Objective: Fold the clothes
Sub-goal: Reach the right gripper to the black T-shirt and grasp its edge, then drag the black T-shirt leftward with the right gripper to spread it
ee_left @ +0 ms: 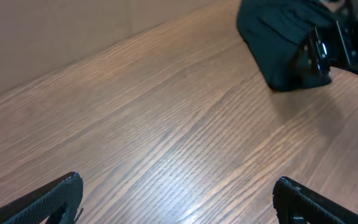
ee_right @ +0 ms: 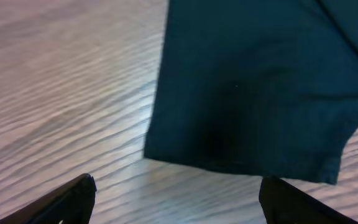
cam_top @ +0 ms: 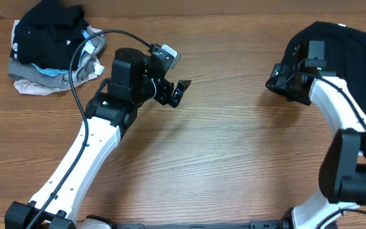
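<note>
A black garment (cam_top: 351,51) lies flat at the table's far right; its edge and corner fill the right wrist view (ee_right: 253,87), and it shows far off in the left wrist view (ee_left: 278,37). My right gripper (cam_top: 274,81) is open and empty just off the garment's left edge, fingertips over bare wood (ee_right: 176,190). My left gripper (cam_top: 178,94) is open and empty over bare wood near the table's middle (ee_left: 179,186). A pile of clothes (cam_top: 49,48), black on top with grey and light pieces under it, sits at the far left.
The wooden table (cam_top: 234,146) runs between the two arms. A black cable (cam_top: 81,57) loops from the left arm over the pile of clothes. The right arm's white links (cam_top: 342,121) lie along the table's right side.
</note>
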`<state>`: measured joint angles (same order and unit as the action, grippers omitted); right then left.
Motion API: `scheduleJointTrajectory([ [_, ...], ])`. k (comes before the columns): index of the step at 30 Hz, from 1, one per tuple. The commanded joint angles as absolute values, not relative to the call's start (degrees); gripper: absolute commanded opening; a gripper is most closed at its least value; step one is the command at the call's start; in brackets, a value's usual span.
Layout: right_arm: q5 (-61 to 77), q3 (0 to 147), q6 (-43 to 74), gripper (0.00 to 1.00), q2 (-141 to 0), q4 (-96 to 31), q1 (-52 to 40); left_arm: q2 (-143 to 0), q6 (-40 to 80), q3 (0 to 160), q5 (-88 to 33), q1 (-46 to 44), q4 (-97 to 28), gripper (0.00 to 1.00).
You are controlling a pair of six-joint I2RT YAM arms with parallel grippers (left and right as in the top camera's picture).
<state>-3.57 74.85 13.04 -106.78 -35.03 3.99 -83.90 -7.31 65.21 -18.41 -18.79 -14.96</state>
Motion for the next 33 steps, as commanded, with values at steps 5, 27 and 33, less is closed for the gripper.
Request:
scheduleJointTrajectory([
  [5, -7.53, 76.47, 15.31, 0.82, -111.44, -30.65, 4.19, -84.01, -5.93, 66.48, -15.94, -19.16, -14.70, 1.00],
  [27, -1.83, 76.64, 21.15, 0.04, -118.72, -30.15, 1.37, -83.83, -0.30, 66.50, -0.01, -18.72, -14.24, 0.81],
  [33, 0.36, 79.66, 20.78, 0.04, -118.67, -36.47, -6.76, -83.42, 1.76, 66.57, 2.09, -15.73, -12.73, 0.84],
])
